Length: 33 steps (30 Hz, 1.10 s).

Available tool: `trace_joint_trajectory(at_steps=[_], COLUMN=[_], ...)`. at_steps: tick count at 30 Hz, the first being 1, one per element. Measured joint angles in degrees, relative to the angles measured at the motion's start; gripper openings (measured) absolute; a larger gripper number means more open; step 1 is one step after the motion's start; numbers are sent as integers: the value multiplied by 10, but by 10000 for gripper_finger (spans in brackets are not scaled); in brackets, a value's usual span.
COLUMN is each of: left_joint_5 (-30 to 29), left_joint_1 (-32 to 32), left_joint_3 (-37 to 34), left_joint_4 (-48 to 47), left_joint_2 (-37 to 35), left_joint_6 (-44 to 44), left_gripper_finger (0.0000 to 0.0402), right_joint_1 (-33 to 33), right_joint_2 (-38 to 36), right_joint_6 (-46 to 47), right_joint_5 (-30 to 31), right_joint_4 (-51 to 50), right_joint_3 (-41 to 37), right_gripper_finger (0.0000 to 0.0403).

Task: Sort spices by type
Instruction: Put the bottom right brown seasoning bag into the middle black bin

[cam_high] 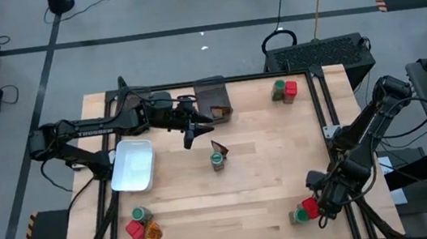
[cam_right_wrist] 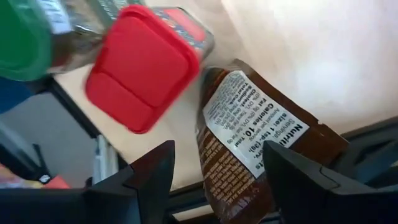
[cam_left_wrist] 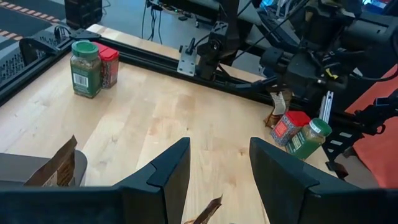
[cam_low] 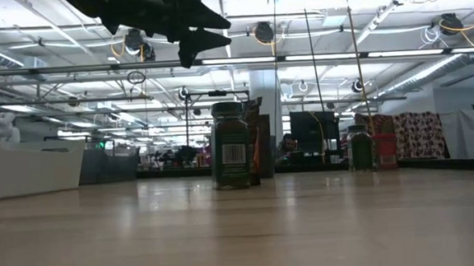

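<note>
My left gripper hangs open in the air above the table, between the dark grey bin and a green-lidded jar that stands beside a brown packet at mid-table. A packet stands in the bin. My right gripper is open at the near right corner, over a brown packet whose end reaches between the fingers. A red container and a green-lidded jar stand beside it. I cannot tell whether the fingers touch the packet.
A jar and red container stand at the far right corner. A jar, red container and orange packet sit at the near left corner. The white tray lies at the left. Bare wood spans the middle.
</note>
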Motion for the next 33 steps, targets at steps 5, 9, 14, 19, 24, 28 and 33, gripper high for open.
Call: trace_joint_trajectory(at_steps=[5,9,14,19,24,28,33], left_joint_5=[0,0,0,0,1,7,7], left_joint_1=[0,0,0,0,0,0,0], left_joint_3=[0,0,0,0,0,0,0], left_joint_4=[0,5,26,31,30,30,29], left_joint_2=[0,0,0,0,0,0,0], left_joint_6=[0,0,0,1,0,0,0], left_gripper_finger=[172,172,172,172,172,172,172], right_joint_1=[-4,-17,-15,-2,6,9,12], right_joint_2=[-5,-17,-29,-34,-34,-44,-44], right_joint_6=[7,27,79,107,126,152,191], right_joint_5=[0,14,38,22,11,11,12], right_joint_4=[-1,-46,-141,-156,-133,-61,-21], right_joint_3=[27,70,122,107,67,24,-23], right_gripper_finger=[226,226,226,226,226,226,226])
